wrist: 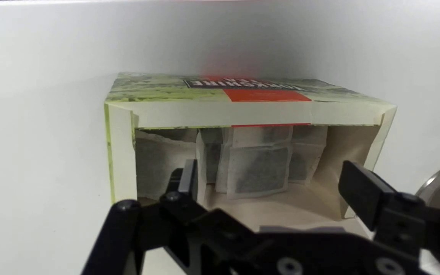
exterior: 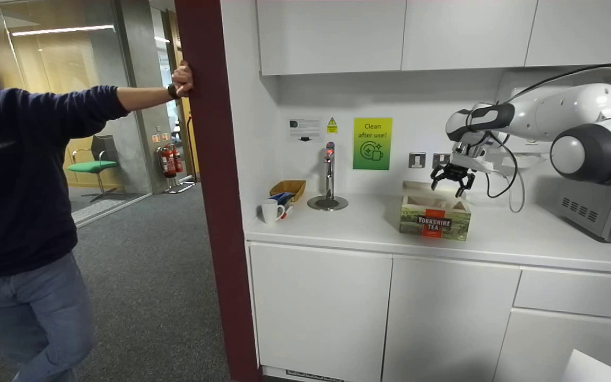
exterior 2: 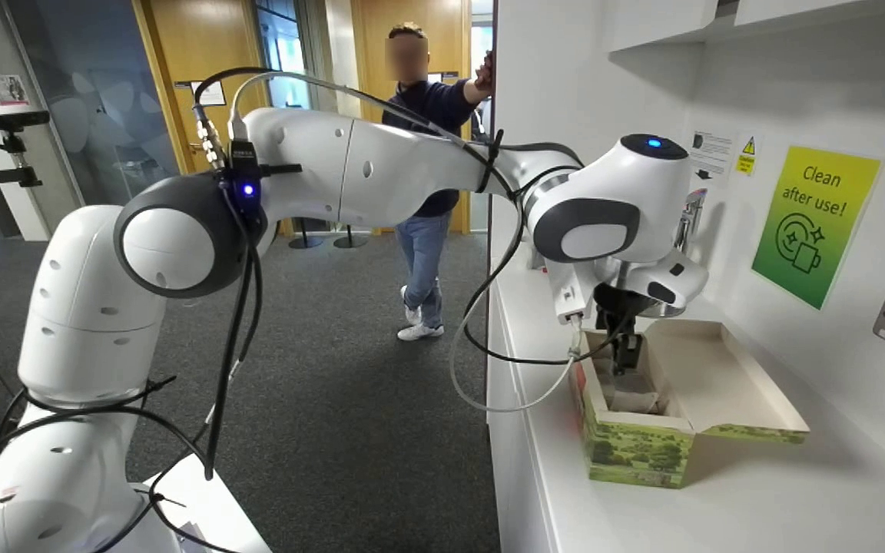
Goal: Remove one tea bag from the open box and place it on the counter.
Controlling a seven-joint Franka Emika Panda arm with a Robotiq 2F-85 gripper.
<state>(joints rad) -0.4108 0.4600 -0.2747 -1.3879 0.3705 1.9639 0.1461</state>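
Left of the rectangular green-and-cream cardboard box (exterior: 435,225) in an exterior view, a white mug (exterior: 271,211) and a chrome tap (exterior: 330,172) are sharing the flat white counter (exterior: 345,228) with it. Inside it, square whitish tea bags (wrist: 258,170) are resting; above it, the black two-fingered gripper (exterior: 446,191) is hanging, jaws spread apart.
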